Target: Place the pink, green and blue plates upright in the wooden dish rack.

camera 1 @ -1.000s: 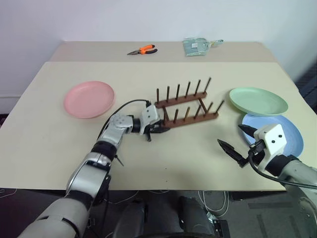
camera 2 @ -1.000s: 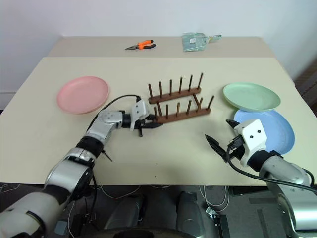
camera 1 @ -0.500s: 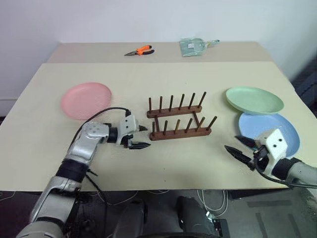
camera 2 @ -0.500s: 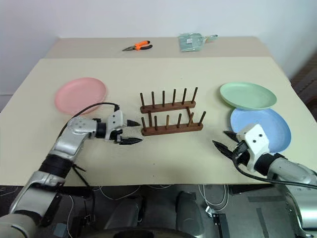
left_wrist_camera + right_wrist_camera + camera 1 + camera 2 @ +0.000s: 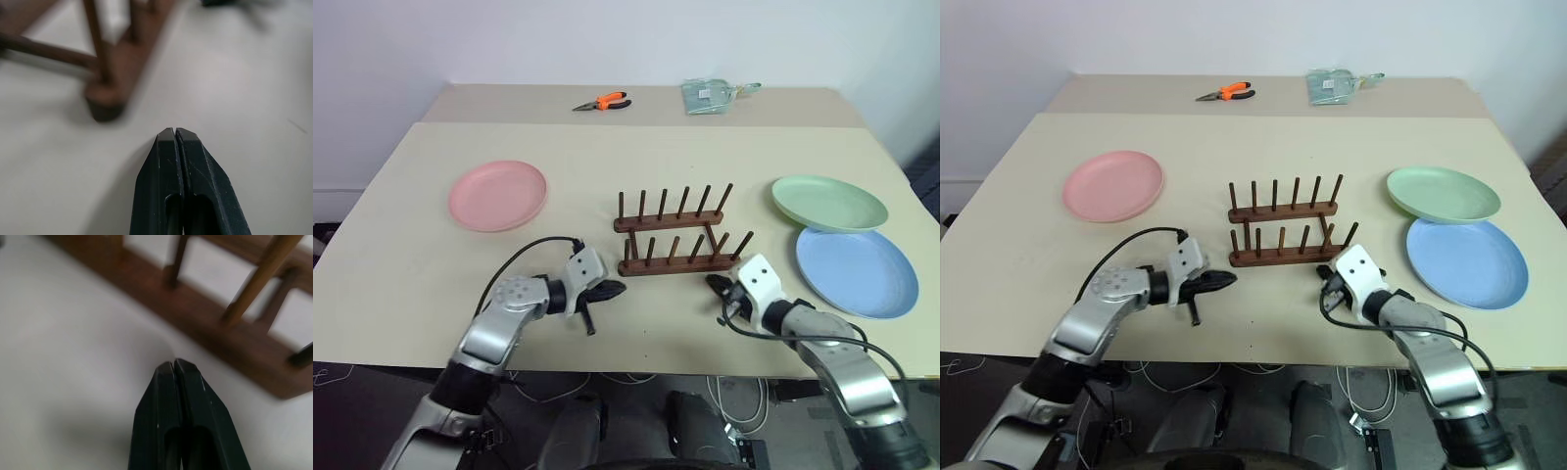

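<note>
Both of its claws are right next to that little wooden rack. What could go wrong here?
The wooden dish rack looks light, and the shut left gripper and right gripper sit close to its two ends; a nudge might slide or tip it. The green plate overlaps the blue plate, so lifting one may disturb the other.

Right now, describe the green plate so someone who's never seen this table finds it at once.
Start at the wooden dish rack in the middle of the beige table and go toward the robot's right. Two plates lie flat there, rims overlapping. The green plate is the farther one, pale mint, beyond the blue plate; the pink plate sits alone on the rack's other side.
</note>
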Controlling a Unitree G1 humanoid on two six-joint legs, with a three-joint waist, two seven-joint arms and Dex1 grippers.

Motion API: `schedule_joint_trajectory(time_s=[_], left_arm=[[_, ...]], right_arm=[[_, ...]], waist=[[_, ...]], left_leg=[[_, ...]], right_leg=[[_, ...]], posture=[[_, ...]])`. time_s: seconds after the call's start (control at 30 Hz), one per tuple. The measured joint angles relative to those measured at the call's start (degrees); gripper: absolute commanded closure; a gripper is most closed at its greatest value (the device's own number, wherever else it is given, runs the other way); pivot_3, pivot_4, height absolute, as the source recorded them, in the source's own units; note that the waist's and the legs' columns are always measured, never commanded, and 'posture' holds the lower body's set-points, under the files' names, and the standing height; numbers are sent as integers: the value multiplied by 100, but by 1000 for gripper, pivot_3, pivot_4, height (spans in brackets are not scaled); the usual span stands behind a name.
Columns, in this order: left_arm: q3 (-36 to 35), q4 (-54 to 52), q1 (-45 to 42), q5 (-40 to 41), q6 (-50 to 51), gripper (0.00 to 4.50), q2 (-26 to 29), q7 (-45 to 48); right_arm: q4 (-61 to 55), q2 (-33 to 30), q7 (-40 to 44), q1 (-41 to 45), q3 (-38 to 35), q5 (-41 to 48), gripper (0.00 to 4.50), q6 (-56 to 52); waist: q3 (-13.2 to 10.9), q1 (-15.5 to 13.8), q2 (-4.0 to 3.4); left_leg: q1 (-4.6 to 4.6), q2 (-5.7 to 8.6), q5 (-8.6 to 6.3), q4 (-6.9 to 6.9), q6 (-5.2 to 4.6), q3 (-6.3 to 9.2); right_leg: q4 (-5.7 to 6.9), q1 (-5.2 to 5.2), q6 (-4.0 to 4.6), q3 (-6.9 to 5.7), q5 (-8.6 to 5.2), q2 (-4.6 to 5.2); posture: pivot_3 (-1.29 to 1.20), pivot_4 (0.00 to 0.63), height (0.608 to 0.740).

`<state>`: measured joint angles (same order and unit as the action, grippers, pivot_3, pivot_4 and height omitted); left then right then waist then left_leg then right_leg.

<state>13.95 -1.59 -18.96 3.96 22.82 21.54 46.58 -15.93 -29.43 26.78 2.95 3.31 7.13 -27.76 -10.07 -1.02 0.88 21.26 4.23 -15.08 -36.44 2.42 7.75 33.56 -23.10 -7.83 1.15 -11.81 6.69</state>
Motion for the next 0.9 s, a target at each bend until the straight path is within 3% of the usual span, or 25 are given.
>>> schedule_joint_trajectory(time_s=[0.13,0.37,0.47,0.6,0.7,0.73,0.8,0.9], left_arm=[[-164,1000,-666,-259,-165,4459,-473,-1114],[-264,1848,-1123,-331,-554,4459,-602,-1583],[-262,1857,-1102,-338,-628,4500,-573,-1588],[-362,1717,-1012,-337,-592,3279,-383,-1655],[-834,1487,-802,-198,-402,1696,-89,-1771],[-1080,1431,-714,-99,-301,1170,-7,-1843],[-1630,1394,-622,75,-103,215,98,-2100],[-2525,1239,-721,306,203,38,132,-2792]], right_arm=[[800,379,-506,691,12,-244,4500,63],[1919,515,-855,1456,-2,-528,4500,476],[1972,528,-725,1489,-41,-488,3744,518],[1624,419,-259,1273,-47,-331,1826,519],[972,202,241,902,-12,-154,299,525],[758,133,379,817,21,-116,0,525],[443,73,569,747,96,-105,0,531],[219,33,735,726,262,-130,0,635]], waist=[[22,48,0],[27,82,-1],[27,98,-1],[27,194,-1],[25,259,-4],[24,277,-5],[21,293,-2],[20,217,4]], left_leg=[[-12,-4,2,-2,2,-1],[-20,-3,3,6,4,-5],[-21,-3,3,6,4,-4],[-24,-5,3,16,4,-2],[-27,-12,3,28,4,-6],[-25,-12,3,28,4,-5],[-18,-12,3,25,5,1],[-9,-9,5,19,8,5]], right_leg=[[16,-1,-15,-1,11,-8],[40,-7,-4,2,19,-9],[42,-7,-5,3,19,-9],[46,-11,-13,4,13,-11],[52,-25,-24,10,4,-16],[53,-28,-25,10,3,-16],[53,-30,-25,8,3,-17],[49,-31,-25,6,3,-16]], posture=[[0,150,740],[0,150,740],[0,150,740],[0,150,740],[0,150,740],[0,150,740],[0,150,740],[0,150,740]])
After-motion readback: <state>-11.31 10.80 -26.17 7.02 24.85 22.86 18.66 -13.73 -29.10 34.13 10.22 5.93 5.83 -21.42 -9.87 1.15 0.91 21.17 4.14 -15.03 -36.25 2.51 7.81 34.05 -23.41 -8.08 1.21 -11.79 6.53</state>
